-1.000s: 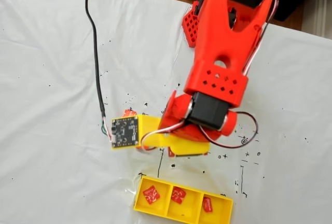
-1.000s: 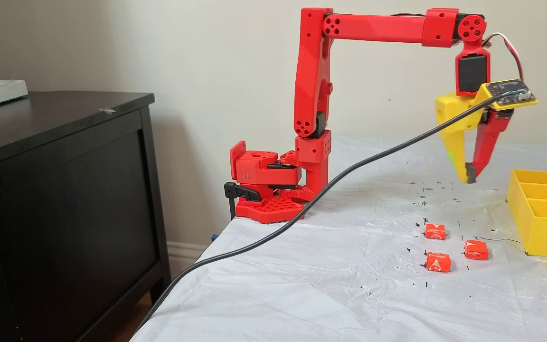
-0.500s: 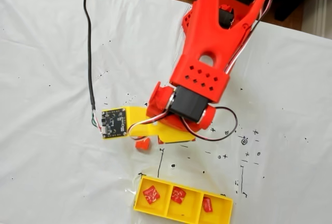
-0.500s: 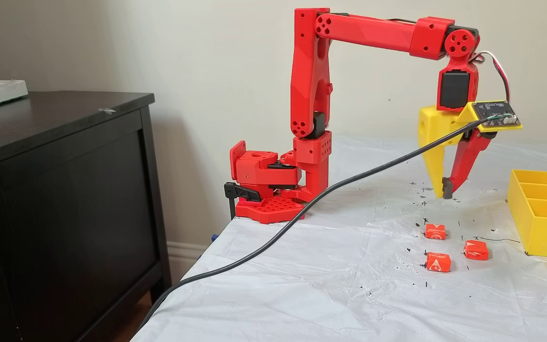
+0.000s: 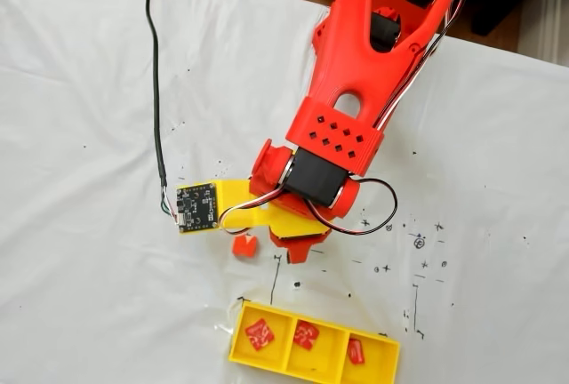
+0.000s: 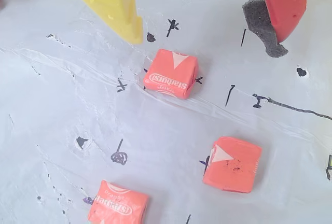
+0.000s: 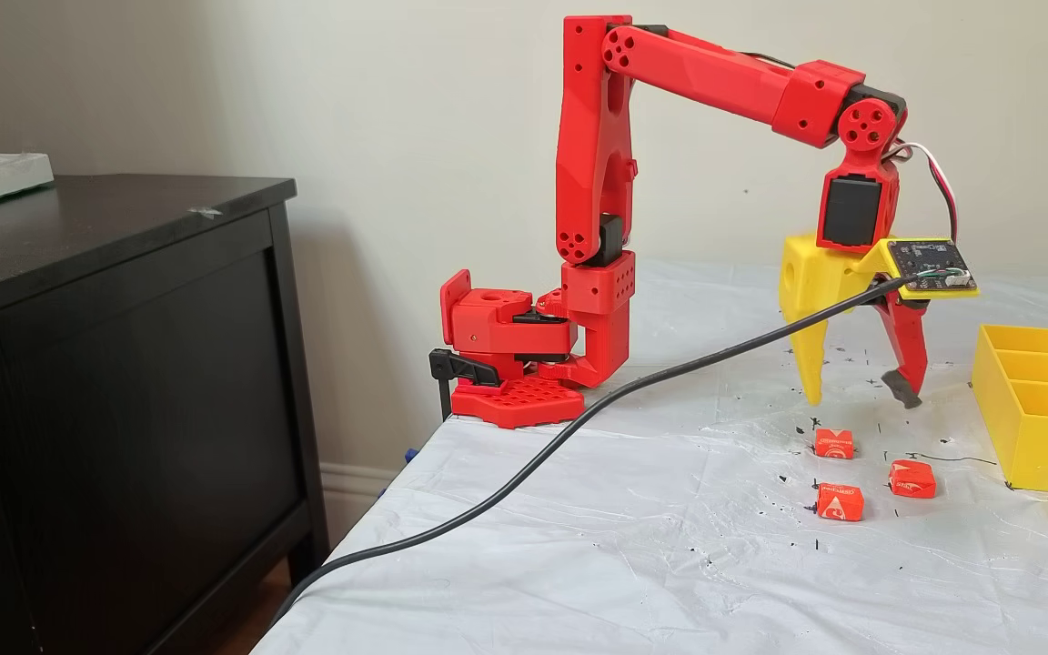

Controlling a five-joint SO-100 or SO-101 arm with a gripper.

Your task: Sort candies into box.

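Three orange-red candies lie loose on the white sheet: one (image 6: 171, 73) just below my fingers, one (image 6: 232, 164) lower right, one (image 6: 118, 208) lower left in the wrist view. The side fixed view shows them too (image 7: 834, 443) (image 7: 911, 478) (image 7: 840, 501). My gripper (image 7: 861, 398) hangs open just above the sheet, behind the nearest candy, with nothing between its yellow and red fingers (image 6: 202, 35). The yellow box (image 5: 267, 364) holds three deeper red candies, one per compartment (image 5: 260, 333) (image 5: 306, 334) (image 5: 356, 350). From above, one loose candy (image 5: 244, 244) shows beside the arm.
A black cable (image 7: 579, 423) runs from the gripper's circuit board across the sheet and off the near-left edge. The arm's red base (image 7: 524, 364) is clamped at the table's back corner. A dark cabinet (image 7: 124, 364) stands left of the table. The box (image 7: 1038, 437) sits right of the candies.
The arm has swung down and left toward the loose candies. The gripper, shut in both earlier moments, now stands open just above the sheet.
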